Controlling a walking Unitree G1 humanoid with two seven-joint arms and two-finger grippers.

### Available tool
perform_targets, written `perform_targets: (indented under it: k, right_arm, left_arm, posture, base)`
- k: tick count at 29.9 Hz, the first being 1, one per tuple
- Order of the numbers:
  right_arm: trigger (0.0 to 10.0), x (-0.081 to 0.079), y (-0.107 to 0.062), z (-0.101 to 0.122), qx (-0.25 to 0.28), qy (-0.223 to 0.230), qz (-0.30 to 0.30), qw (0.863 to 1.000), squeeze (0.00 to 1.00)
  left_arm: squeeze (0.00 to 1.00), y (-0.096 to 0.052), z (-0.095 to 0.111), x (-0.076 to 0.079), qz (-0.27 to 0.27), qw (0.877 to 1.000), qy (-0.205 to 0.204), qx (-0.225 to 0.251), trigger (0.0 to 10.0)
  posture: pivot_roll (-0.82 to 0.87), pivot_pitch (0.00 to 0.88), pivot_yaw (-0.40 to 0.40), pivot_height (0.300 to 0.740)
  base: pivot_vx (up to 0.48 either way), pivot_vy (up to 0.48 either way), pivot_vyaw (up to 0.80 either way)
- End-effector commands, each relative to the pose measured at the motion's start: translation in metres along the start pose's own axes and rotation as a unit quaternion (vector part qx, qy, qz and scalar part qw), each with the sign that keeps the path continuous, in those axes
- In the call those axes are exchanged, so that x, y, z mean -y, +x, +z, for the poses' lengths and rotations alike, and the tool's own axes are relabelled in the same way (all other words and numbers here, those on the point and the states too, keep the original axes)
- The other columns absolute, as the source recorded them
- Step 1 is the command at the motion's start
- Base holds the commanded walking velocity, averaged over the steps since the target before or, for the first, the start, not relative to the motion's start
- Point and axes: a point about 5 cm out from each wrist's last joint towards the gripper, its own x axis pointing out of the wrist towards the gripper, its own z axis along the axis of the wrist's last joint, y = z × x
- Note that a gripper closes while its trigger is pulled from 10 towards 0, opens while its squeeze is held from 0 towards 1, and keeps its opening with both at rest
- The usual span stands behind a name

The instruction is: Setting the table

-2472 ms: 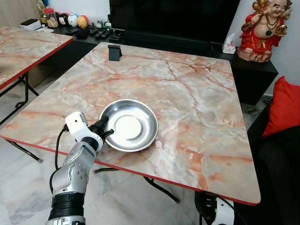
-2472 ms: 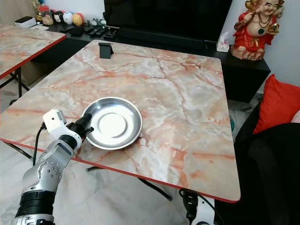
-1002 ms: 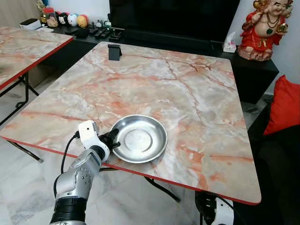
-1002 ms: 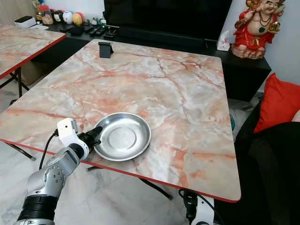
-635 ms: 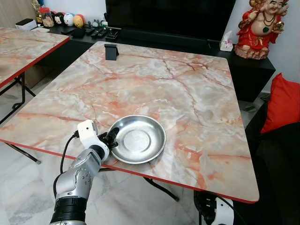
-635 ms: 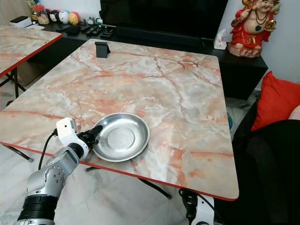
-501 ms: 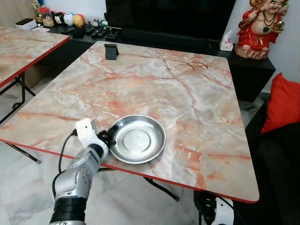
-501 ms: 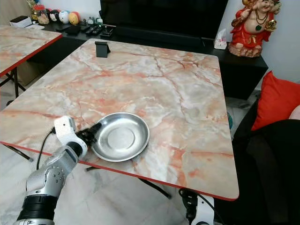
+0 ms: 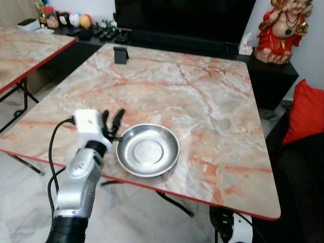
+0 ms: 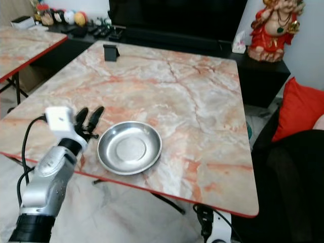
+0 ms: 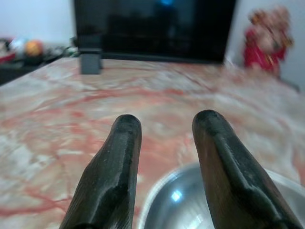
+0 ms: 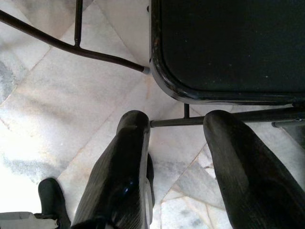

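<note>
At the near edge of the table [image 9: 212, 106], a square top of pink-and-cream marble pattern with a thin red rim, the left tool [image 9: 112, 120] is raised well above the surface with its two black fingers parted and holding nothing. Its silver arm reaches up from below the edge, and a white camera block sits on the wrist. Just beside it, toward the robot's right, the steel bowl [image 9: 148, 150] lies flat on the table close to the near edge, shallow and round, shiny and empty, with the tool's fingers outside it. In the left wrist view the bowl's rim curves below the spread fingertips [image 11: 127, 125]. The right tool [image 12: 174, 124] hangs low beside the robot, its fingers also spread and empty, above a pale marble-tiled floor [image 12: 57, 90], with thin black metal legs and the dark underside of a black seat in front of it. Beyond the bowl the tabletop stretches bare to a small black stand [image 9: 120, 54] upright near the far left corner. A second table [image 9: 23, 53] of the same marble pattern stands off to the left on black folding legs. On the right a red cushion [image 9: 306, 114] leans on dark furniture. Behind the table runs a low black cabinet carrying a large dark television [image 9: 182, 17], a tissue box [image 9: 246, 45], a red and gold figurine [image 9: 282, 31] at the right end, and remotes and small round toys [image 9: 76, 20] at the left end.
</note>
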Motion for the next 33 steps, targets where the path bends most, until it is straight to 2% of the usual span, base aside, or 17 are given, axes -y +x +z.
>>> perform_targets:
  k: [1,8,19,33]
  right_arm:
    - [10.0,0.0021,-0.0001,0.0004,0.001,0.004,-0.006,1.000,0.00]
    - [10.0,0.0024,-0.0002,-0.0004,-0.001,0.003,-0.010,1.000,0.00]
    - [10.0,0.0017,-0.0003,-0.0015,-0.003,0.004,-0.010,1.000,0.00]
    - [10.0,0.0010,-0.0005,-0.0029,-0.004,0.002,-0.008,1.000,0.00]
  left_arm:
    - [0.00,-0.0003,0.0001,0.0049,-0.005,1.000,0.021,0.009,10.0]
    - [0.00,-0.0020,0.0003,0.0012,0.025,0.999,0.029,0.030,10.0]
    - [0.00,-0.0007,-0.0016,0.0080,0.022,0.998,0.030,0.042,10.0]
    - [0.00,0.0023,-0.0008,0.0065,0.027,0.998,0.019,0.046,10.0]
  posture:
    - [0.05,0.000,-0.054,0.740]
    - [0.06,0.000,-0.054,0.740]
    - [0.05,0.000,-0.052,0.740]
    - [0.05,0.000,-0.048,0.740]
  base:
    - [0.000,0.000,0.00]
    - [0.000,0.000,0.00]
    - [0.000,0.317,0.00]
    - [0.000,0.334,0.00]
